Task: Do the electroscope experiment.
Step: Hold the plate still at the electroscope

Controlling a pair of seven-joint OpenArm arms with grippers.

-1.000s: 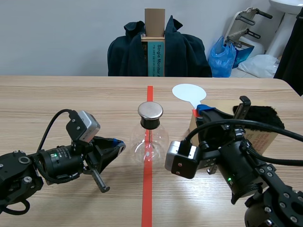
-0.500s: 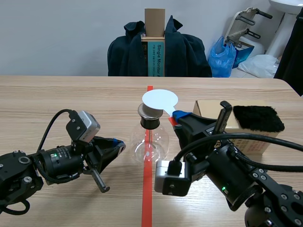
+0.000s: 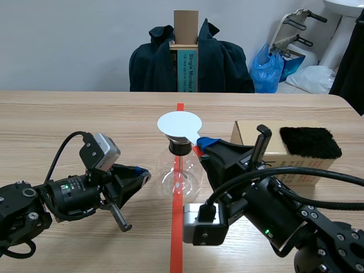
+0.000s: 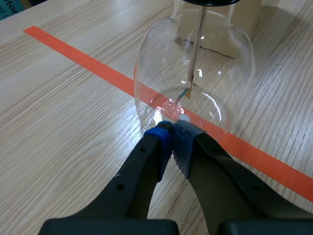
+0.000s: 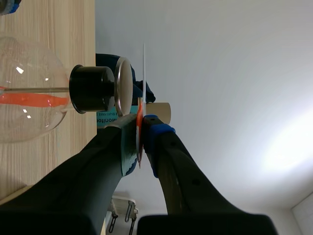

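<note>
The electroscope, a clear glass flask [image 3: 180,169] with a black stopper, stands on the red tape line in the middle of the table. A white round paddle [image 3: 180,125] hovers just over its metal cap [image 5: 122,86], hiding the cap in the scene view. My right gripper [image 3: 202,145] is shut on the paddle's red handle [image 5: 139,128]. The right wrist view shows the paddle [image 5: 144,68] edge-on, a narrow gap from the cap. My left gripper [image 4: 171,142] is shut on nothing, its tips at the flask's [image 4: 195,73] base. A small foil piece [image 4: 190,89] hangs on the rod inside.
A cardboard box [image 3: 253,136] with a black furry pad [image 3: 310,142] on top stands right of the flask, behind my right arm. Beyond the table's far edge are a chair draped in a dark jacket [image 3: 216,62] and a blue bag [image 3: 272,68].
My right arm has swung left with the white paddle, carrying it from above the box to right over the flask's metal cap. The left arm has stayed where it was.
</note>
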